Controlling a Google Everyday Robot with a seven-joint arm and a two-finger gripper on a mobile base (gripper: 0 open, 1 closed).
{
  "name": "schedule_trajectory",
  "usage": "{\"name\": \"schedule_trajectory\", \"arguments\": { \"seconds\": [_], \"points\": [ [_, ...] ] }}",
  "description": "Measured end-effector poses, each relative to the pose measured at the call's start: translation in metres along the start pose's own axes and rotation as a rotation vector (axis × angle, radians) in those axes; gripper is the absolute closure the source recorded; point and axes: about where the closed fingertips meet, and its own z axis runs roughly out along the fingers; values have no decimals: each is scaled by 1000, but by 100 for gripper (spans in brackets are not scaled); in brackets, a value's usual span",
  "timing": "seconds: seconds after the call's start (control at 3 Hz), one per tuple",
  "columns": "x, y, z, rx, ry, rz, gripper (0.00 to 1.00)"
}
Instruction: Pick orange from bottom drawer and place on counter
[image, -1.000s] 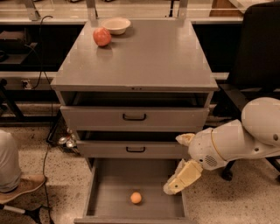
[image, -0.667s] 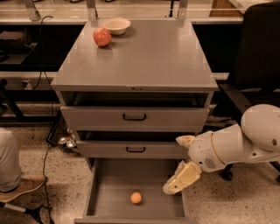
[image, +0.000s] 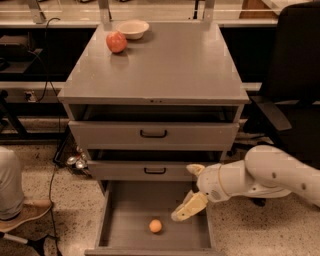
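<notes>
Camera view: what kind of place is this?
Probably a lab or workshop: grey drawer cabinet, long bench behind, an office chair. The tool hangs above the open bottom drawer, near the orange.

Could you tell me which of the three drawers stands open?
The bottom drawer, the only one showing its floor, where the orange lies; the gripper hangs over its right side.

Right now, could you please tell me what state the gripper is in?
Gripper: open, holding nothing, above the right side of the bottom drawer; the orange lies on the drawer floor, apart from it.
</notes>
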Motion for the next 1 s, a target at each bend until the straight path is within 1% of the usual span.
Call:
{"name": "schedule_trajectory", "arguments": {
  "seconds": [0.33,0.67,1.0],
  "points": [
    [46,-20,58,-21,-16,42,0],
    [108,-32,117,-42,7,116,0],
    [109,-33,118,-39,8,115,0]
  ]
}}
